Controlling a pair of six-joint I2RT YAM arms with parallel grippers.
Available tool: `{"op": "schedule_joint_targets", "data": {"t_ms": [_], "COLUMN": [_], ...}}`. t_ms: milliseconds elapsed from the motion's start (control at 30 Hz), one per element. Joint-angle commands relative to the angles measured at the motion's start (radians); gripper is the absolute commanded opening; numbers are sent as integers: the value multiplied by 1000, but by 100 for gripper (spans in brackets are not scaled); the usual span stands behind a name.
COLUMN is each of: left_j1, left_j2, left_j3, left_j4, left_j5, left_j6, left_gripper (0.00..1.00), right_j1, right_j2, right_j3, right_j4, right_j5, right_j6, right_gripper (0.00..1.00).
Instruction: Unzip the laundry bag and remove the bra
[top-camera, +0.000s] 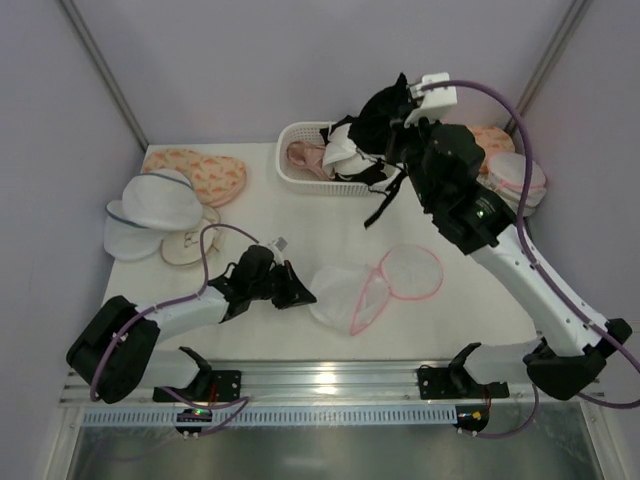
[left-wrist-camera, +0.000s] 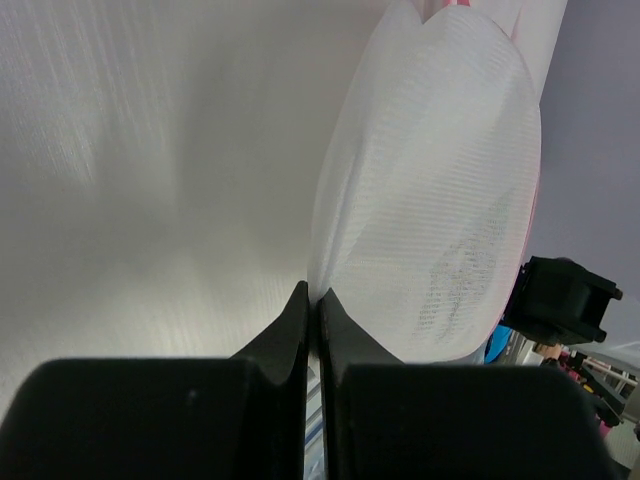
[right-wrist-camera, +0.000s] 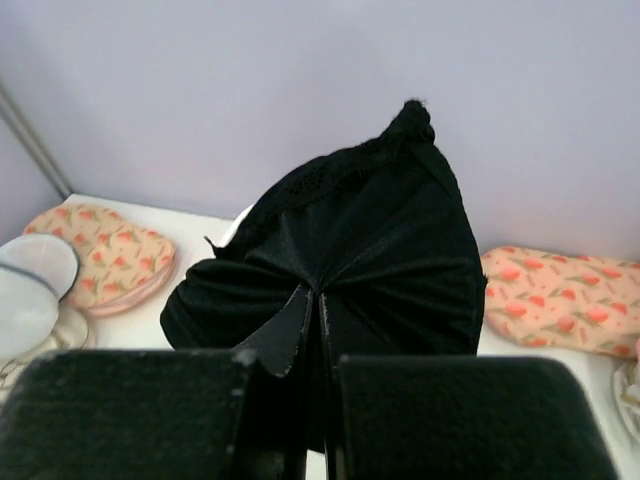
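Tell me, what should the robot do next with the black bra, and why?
Probably lower the right gripper and open it, so the black bra drops into the white basket. The bra is already out of the open laundry bag and hangs above the basket; the left gripper pinches the bag's edge.

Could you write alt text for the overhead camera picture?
The right gripper holds a black bra up by a white basket at the back; the left gripper pinches the unzipped pink-rimmed laundry bag in front.
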Motion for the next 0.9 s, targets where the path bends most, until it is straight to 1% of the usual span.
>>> {"op": "schedule_joint_targets", "data": {"t_ms": [0, 33, 67, 100, 133, 233, 267, 333, 367, 433, 467, 533, 567, 633, 667, 700, 733, 767, 800, 867], "left_j1": [2, 2, 2, 2, 2, 4, 2, 2, 2, 2, 2, 2, 2, 2, 2, 2, 2, 2, 4, 2], "left_j2": [-39, -45, -55, -58, -61, -65, -65, -65, -68, -76, -81, -88, -90, -99, -101, -104, -104, -104, -102, -95], "left_j3": [-12, -11, -12, -11, -9, -8, -8, -6, -8, -11, -12, -14, -14, -18, -20, -21, -21, -21, -20, -18], "left_j4": [10, 4, 1, -1, -2, -8, -2, 5, 16, 24, 24, 22, 19, 18, 18, 13, 12, 10, 7, 9], "left_j5": [46, 46, 47, 58, 63, 80, 84, 99, 101, 101, 103, 103, 103, 103, 100, 100, 100, 103, 101, 101], "left_j6": [21, 23, 23, 23, 23, 20, 18, 6, 1, -9, -9, -13, -13, -19, -19, -22, -22, -20, -20, -20], "left_gripper": [0, 0, 0, 0, 0, 0, 0, 0, 0, 0, 0, 0, 0, 0, 0, 0, 0, 0, 0, 0], "right_j1": [-51, -62, -83, -96, -108, -148, -157, -185, -194, -218, -228, -257, -266, -286, -292, -298, -303, -315, -320, -332], "right_j2": [132, 209, 248, 287, 361, 475, 550, 623, 693, 758, 823, 899, 967, 1011, 1022, 1052, 1074, 1095, 1115, 1141], "right_j3": [193, 232, 267, 339, 376, 519, 552, 640, 667, 726, 764, 831, 899, 916, 909, 916, 934, 985, 1000, 970], "right_j4": [68, 68, 66, 60, 57, 45, 48, 74, 83, 147, 192, 200, 209, 244, 314, 330, 335, 306, 292, 277], "right_j5": [-47, -60, -67, -79, -100, -134, -143, -160, -182, -194, -209, -234, -258, -278, -291, -304, -308, -308, -312, -309], "right_j6": [-76, -83, -86, -83, -78, -64, -64, -60, -57, -55, -49, -20, -11, 0, 15, 34, 45, 64, 74, 88], "right_gripper": [3, 4, 4, 4, 4, 4, 4, 4, 3, 4, 4, 4, 4, 4, 4, 4, 4, 4, 4, 4]}}
